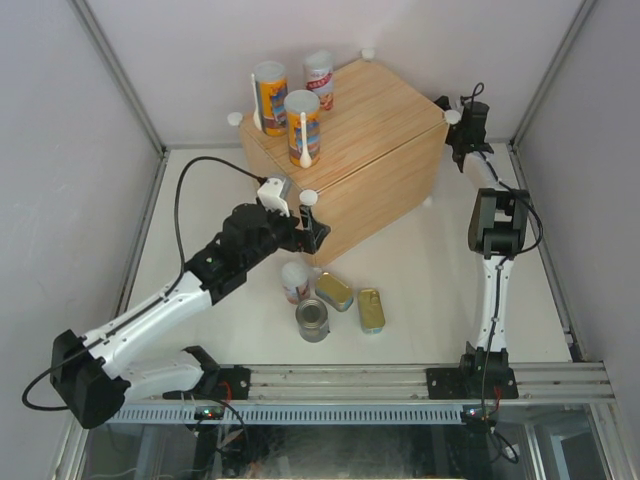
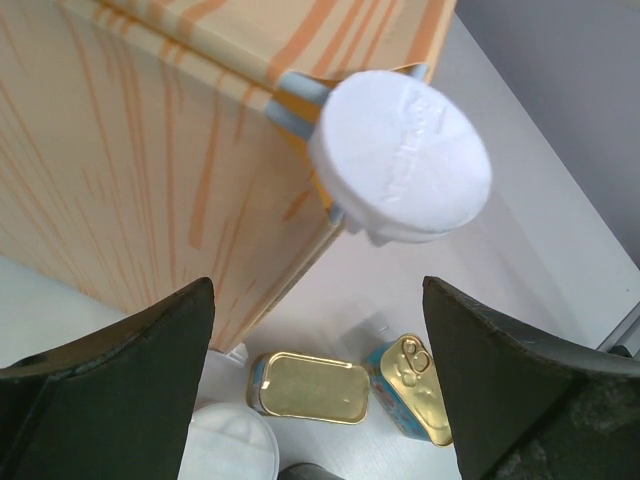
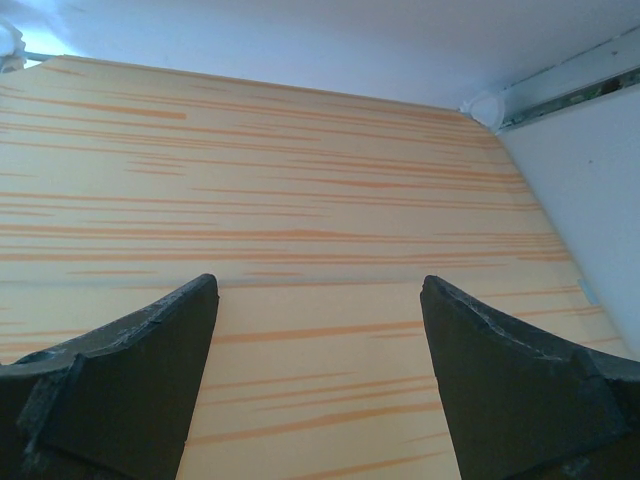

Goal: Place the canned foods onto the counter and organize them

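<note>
a: where's the stuff?
b: three tubes (image 1: 303, 128) stand on the counter (image 1: 380, 130), at its far left corner. on the table (image 1: 430, 290) just near the counter: a white-red tube (image 1: 294, 282), the can (image 1: 313, 321) and two tins (image 1: 334, 291).
a: jaws?
b: my left gripper (image 2: 318, 300) is spread and empty, by the corner cap (image 2: 400, 155), above the tins. right gripper (image 3: 318, 290) is spread and empty too, facing the counter's right side.
a: grab plan?
b: i'd guess the tube's light and thin-walled, so pinch mid-body, gently. can looks stiff, heavier and slick, so take it round the body. tins are flat and slippery, so grip across the narrow sides.
</note>
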Controlling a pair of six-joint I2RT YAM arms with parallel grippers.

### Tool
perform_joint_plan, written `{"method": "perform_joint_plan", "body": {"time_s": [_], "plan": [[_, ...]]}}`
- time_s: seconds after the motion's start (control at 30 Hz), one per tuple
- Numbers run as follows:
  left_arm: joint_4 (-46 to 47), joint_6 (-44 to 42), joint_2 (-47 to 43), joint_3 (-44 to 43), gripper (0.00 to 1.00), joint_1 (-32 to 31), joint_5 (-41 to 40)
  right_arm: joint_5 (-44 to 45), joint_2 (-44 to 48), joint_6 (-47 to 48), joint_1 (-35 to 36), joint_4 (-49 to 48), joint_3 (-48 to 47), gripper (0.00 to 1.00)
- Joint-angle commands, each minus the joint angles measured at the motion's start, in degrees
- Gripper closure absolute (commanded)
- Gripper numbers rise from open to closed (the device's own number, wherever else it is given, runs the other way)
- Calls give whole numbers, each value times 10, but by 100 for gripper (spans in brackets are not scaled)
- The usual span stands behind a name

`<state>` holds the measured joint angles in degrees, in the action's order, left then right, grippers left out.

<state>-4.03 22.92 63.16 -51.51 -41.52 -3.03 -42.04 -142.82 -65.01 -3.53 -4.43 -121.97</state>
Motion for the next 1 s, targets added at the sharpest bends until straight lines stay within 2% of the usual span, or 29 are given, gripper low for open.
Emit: {"method": "perform_joint_plan", "body": {"time_s": [0.0,0.97], "plan": [[5,-5,-26,12,11,-3,-14,-109,63,53,76,-12,8,17],[-34,5,-96,34,12,-7,-35,-115,105,55,111,-45,81,16]]}}
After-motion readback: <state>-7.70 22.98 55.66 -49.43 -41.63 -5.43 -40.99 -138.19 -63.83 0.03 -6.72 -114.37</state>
